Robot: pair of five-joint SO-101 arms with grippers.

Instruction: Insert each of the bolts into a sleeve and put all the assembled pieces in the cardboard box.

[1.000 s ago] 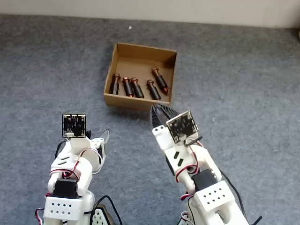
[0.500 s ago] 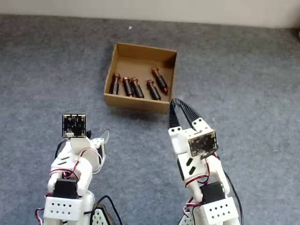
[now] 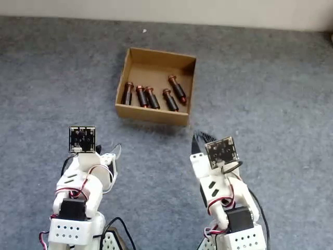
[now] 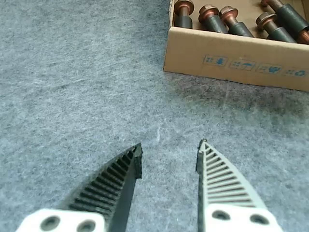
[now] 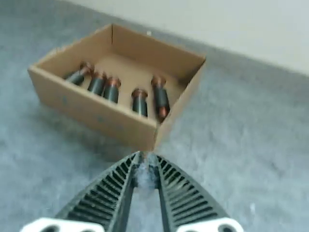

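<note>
Inside the cardboard box (image 3: 151, 113) on the desk (image 3: 270, 94), the high view shows five sleeved bolts (image 3: 150, 97). Left wrist view: the left end effector (image 4: 169, 153) is spread apart and empty, near the box. Right wrist view: the right end effector (image 5: 144, 162) is closed on nothing, facing the box's corner.

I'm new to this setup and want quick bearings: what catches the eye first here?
A cardboard box on the grey felt holds five assembled pieces lying in a rough row. Nearer the arms' bases, the left gripper has its fingers open above bare felt, while the right gripper, fingers shut, points at the box's near corner.
</note>
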